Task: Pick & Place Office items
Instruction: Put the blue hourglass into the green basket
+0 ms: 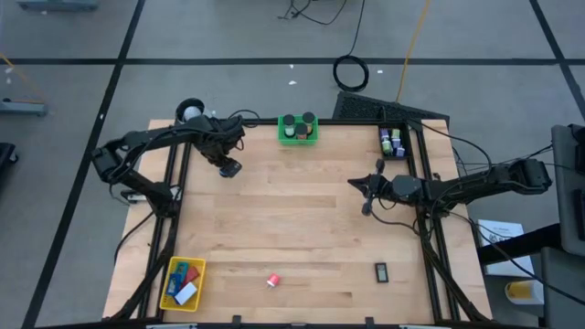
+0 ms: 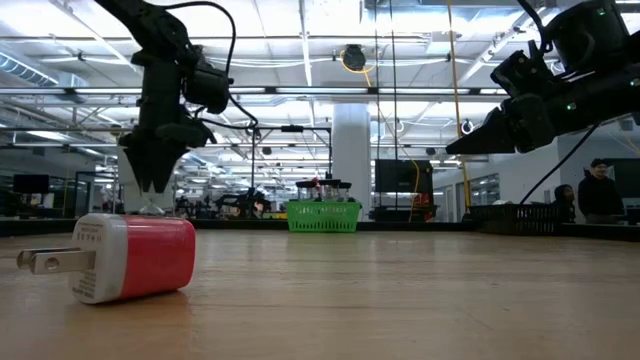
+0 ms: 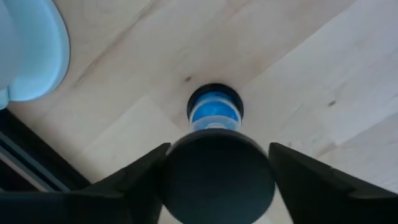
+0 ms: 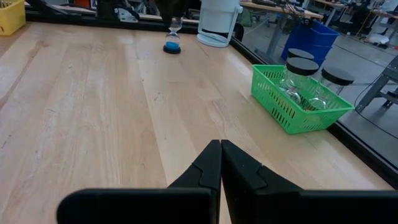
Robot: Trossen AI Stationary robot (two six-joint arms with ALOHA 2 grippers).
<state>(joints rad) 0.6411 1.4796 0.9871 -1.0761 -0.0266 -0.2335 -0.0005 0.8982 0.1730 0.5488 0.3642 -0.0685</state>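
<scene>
A large open robotics lab or industrial workspace is being shown. A wooden worktable (image 1: 302, 210) is being framed by dark metal rails on a grey floor marked with black lines. Beyond it, ceiling strip lights (image 2: 300, 45), a white column (image 2: 352, 160), hanging cables (image 2: 455, 100) and further workbenches are being seen, and a person (image 2: 600, 190) is being glimpsed at the far side.

table (image 1: 302, 210): pale wood, smooth | basket (image 4: 292, 102): green plastic mesh
</scene>
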